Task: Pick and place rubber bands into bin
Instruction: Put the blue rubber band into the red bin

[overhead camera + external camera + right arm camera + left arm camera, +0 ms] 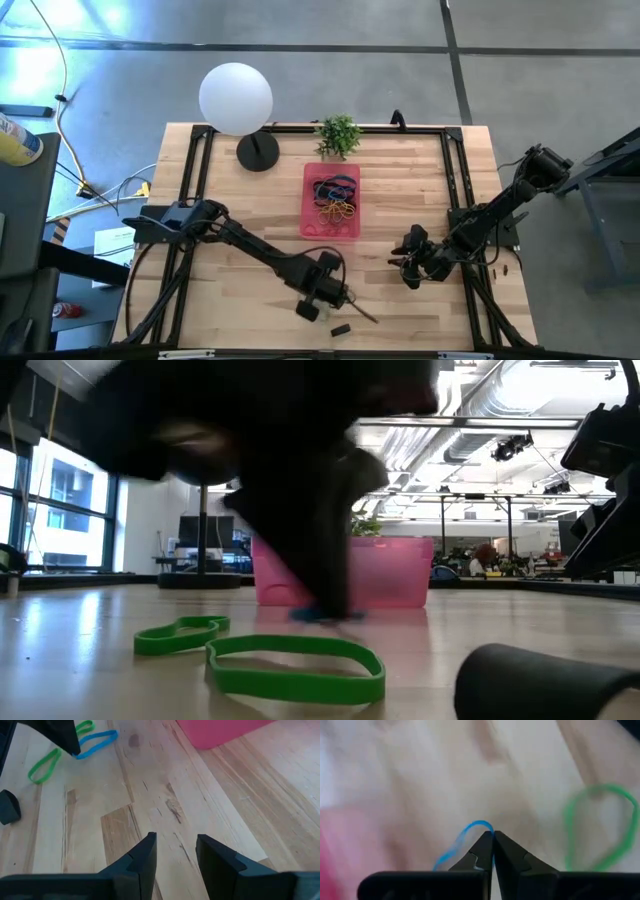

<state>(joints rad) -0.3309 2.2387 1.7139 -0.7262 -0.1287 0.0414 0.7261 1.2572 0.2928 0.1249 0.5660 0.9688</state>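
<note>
A blue band (465, 837) is pinched between the closed tips of the left gripper (493, 840), as the left wrist view shows plainly: the loop curls out to one side of the shut fingers, with a green band (600, 827) lying on the wood beside it. The right wrist view gives the same pinch from farther off, the blue band (97, 742) held by one end at the dark fingertip, and a green band (42, 767) on each side of that finger, plus a black block (9, 805) nearby. From overhead these bands are too thin to make out; that view instead shows the left gripper (335, 295) low near the table's front edge, the block (340, 329) just in front of it, and the bin (331, 232) at the table's middle holding a heap of bands (335, 197) in blue, black, red and yellow. The low view shows two green bands (290, 660) lying apart on the table in front of the pink bin (385, 570). The right gripper (412, 262) waits to the bin's right, its fingers (140, 857) parted over bare wood and holding nothing. A plant (338, 133) and a white lamp (237, 98) stand at the far edge.
</note>
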